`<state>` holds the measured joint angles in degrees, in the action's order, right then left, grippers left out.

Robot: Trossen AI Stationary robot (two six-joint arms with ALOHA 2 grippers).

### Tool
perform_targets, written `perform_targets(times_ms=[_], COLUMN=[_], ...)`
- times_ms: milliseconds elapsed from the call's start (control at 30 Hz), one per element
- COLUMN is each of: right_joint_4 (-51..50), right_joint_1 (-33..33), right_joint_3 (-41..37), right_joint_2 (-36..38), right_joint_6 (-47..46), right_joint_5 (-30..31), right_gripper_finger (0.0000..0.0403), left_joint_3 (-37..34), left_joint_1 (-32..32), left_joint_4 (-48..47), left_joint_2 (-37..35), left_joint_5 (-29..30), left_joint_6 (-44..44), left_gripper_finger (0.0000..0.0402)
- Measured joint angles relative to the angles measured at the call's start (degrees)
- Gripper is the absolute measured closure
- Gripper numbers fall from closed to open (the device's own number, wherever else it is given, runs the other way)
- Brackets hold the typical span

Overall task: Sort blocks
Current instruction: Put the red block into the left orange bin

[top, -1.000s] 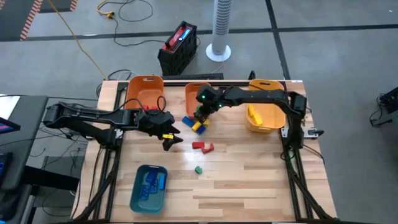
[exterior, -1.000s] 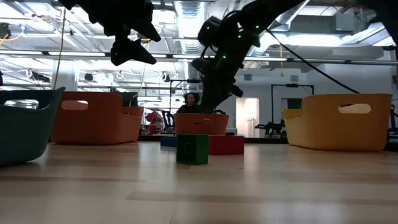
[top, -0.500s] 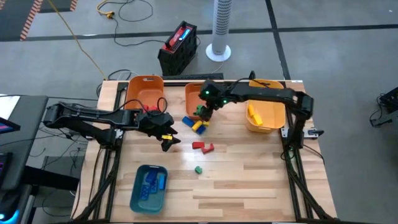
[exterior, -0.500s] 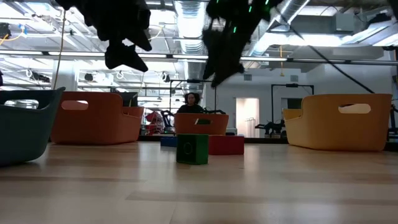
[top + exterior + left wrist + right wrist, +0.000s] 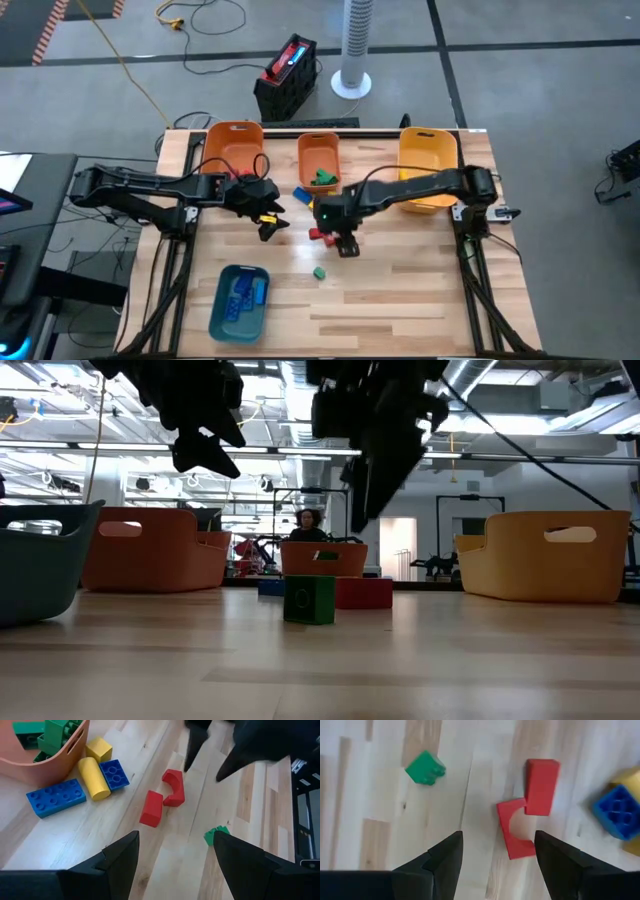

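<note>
Two red blocks, a straight one [image 5: 541, 786] and an arched one [image 5: 512, 837], lie side by side on the table's middle [image 5: 322, 236]. My right gripper [image 5: 346, 246] hangs open above them and touches nothing; it also shows from the side [image 5: 372, 490]. A green block [image 5: 319, 272] lies alone nearer the front edge. Blue and yellow blocks [image 5: 311, 199] lie in front of the small orange bin [image 5: 318, 150], which holds green blocks [image 5: 322, 178]. My left gripper [image 5: 270, 228] hovers open and empty left of the red blocks.
A large orange bin [image 5: 232, 145] stands at the far left and a yellow bin [image 5: 428, 155] at the far right. A teal bin [image 5: 240, 300] with blue blocks stands near the front left. Bare wood lies at the front right [image 5: 420, 290].
My right gripper has gone from over the small orange bin toward the table's near edge and now hangs above the red blocks. The green block that was at its fingers now lies in that bin. My left gripper has stayed in place.
</note>
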<state>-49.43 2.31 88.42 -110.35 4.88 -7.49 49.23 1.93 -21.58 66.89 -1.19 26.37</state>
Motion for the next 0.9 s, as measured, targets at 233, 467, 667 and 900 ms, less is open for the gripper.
perform_targets(times_ms=[233, 467, 667, 900], right_joint_4=[1.59, 1.05, 1.75, 1.34], right_joint_1=[0.31, 1.52, 1.67, 0.53], right_joint_3=[0.00, -0.02, 0.00, 0.00], right_joint_2=[-6.20, -10.07, -10.83, -8.44], right_joint_6=[2.52, 5.78, 5.90, 4.00], right_joint_5=[0.20, 3.41, 3.07, 2.79], right_gripper_finger=[0.0156, 0.0222, 0.0309, 0.0371], left_joint_3=[-0.01, -0.07, -0.07, -0.07], left_joint_1=[0.00, 0.00, 0.00, -0.26], left_joint_4=[-1.54, -5.27, -7.40, -8.14], left_joint_2=[-0.45, -2.37, -5.12, -6.26], left_joint_5=[-0.01, -0.02, 0.00, 0.02], left_joint_6=[1.99, 3.52, 2.77, -2.35], left_gripper_finger=[0.0153, 0.0153, 0.0153, 0.0153])
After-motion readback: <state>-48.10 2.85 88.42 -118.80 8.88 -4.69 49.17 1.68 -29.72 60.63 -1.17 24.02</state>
